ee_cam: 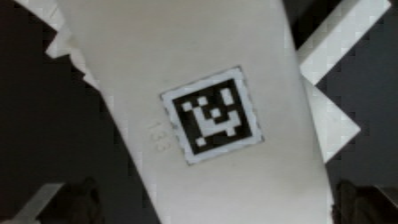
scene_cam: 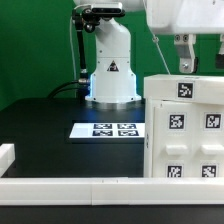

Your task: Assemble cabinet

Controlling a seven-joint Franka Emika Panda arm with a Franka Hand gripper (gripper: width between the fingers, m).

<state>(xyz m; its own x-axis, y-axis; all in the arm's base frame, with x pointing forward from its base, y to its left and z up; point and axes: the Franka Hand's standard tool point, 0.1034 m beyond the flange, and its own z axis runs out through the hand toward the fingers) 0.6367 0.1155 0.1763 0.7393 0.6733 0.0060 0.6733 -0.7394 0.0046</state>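
Note:
The cabinet (scene_cam: 185, 135) is a large white block with several black-and-white tags, standing at the exterior view's right on the black table. My gripper (scene_cam: 186, 66) hangs just above its top edge. In the wrist view a white face of the cabinet (ee_cam: 169, 50) with one square tag (ee_cam: 214, 113) fills the middle and runs between my fingers. The gripper (ee_cam: 214, 208) is open, its dark fingertips (ee_cam: 68, 205) wide apart at either side of the white face and apart from it. Nothing is held.
The marker board (scene_cam: 108, 130) lies flat on the table to the exterior view's left of the cabinet. The robot base (scene_cam: 112, 70) stands behind it. Low white border rails (scene_cam: 70, 186) run along the front and left edge. A green backdrop is behind.

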